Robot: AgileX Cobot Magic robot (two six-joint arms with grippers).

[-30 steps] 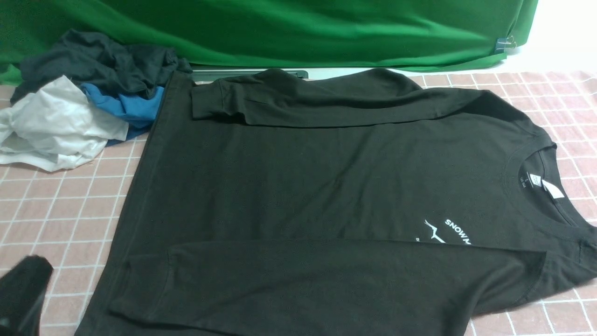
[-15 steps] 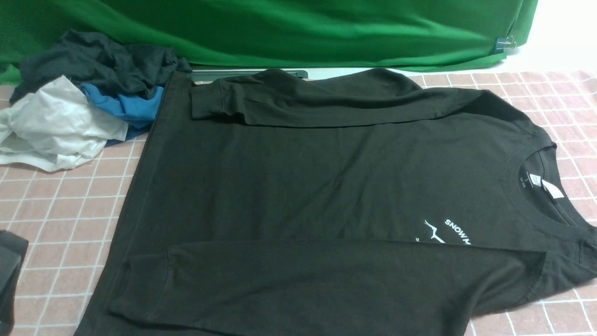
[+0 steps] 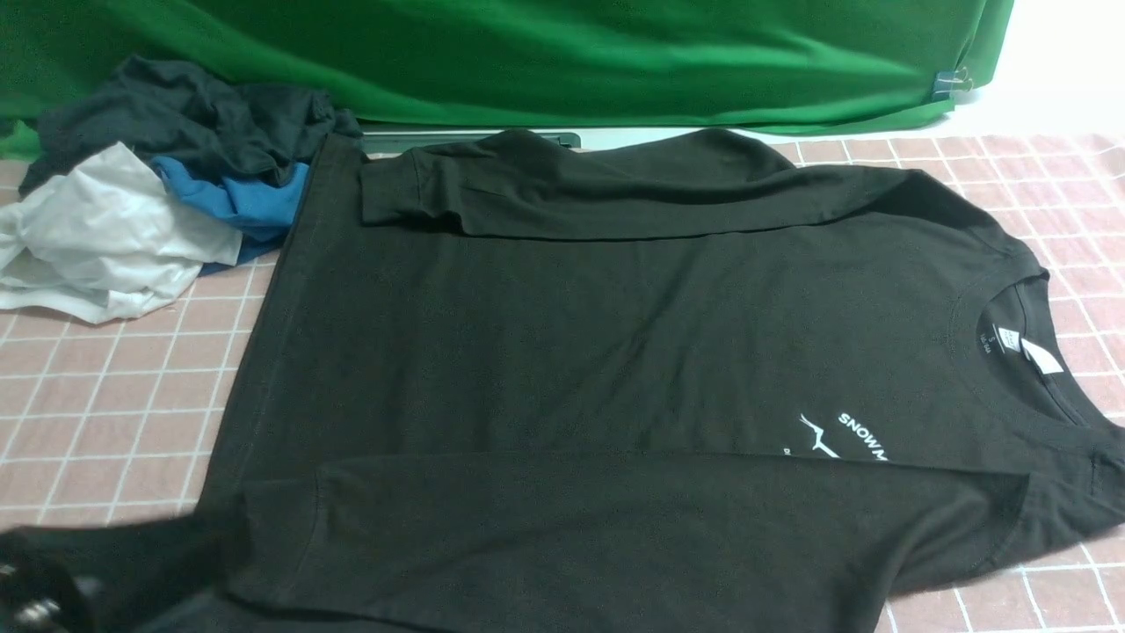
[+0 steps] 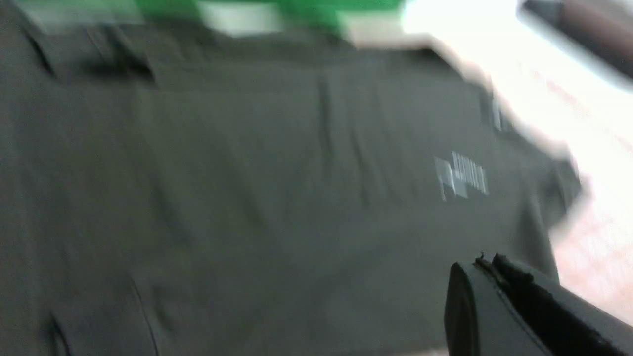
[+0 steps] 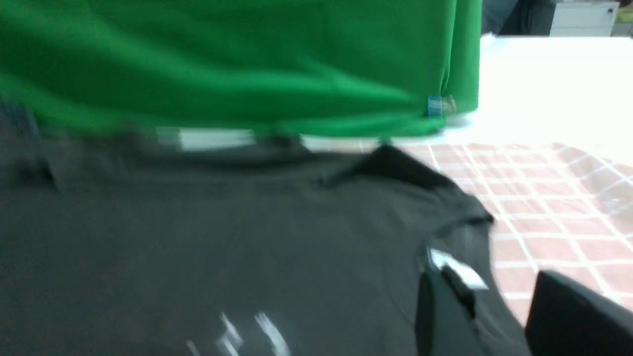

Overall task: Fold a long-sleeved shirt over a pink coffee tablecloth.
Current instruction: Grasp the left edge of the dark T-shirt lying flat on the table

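Note:
The black long-sleeved shirt (image 3: pixel 562 352) lies flat on the pink coffee tablecloth (image 3: pixel 114 396), collar to the right, both sleeves folded across the body. Its white lettering (image 3: pixel 861 435) and neck label (image 3: pixel 1041 356) show. My left gripper (image 3: pixel 53 580) is a dark blur at the shirt's near-left corner. In the left wrist view the left gripper (image 4: pixel 494 262) looks shut with nothing in it, over the shirt (image 4: pixel 247 198). My right gripper (image 5: pixel 499 296) is outside the front view. It stands open beside the collar and neck label (image 5: pixel 455 267), one finger over the shirt (image 5: pixel 247 237), one over the pink cloth (image 5: pixel 544 207).
A heap of dark grey, blue and white garments (image 3: pixel 158 176) sits at the far left, touching the shirt's hem corner. The green backdrop cloth (image 3: pixel 527 53) hangs along the back, with a clip (image 3: pixel 954 85) at its right end. The pink cloth runs past both sides of the shirt.
The left gripper rose and swept right from the frame's lower left edge to the shirt's near-left corner, now blurred. The shirt has not moved.

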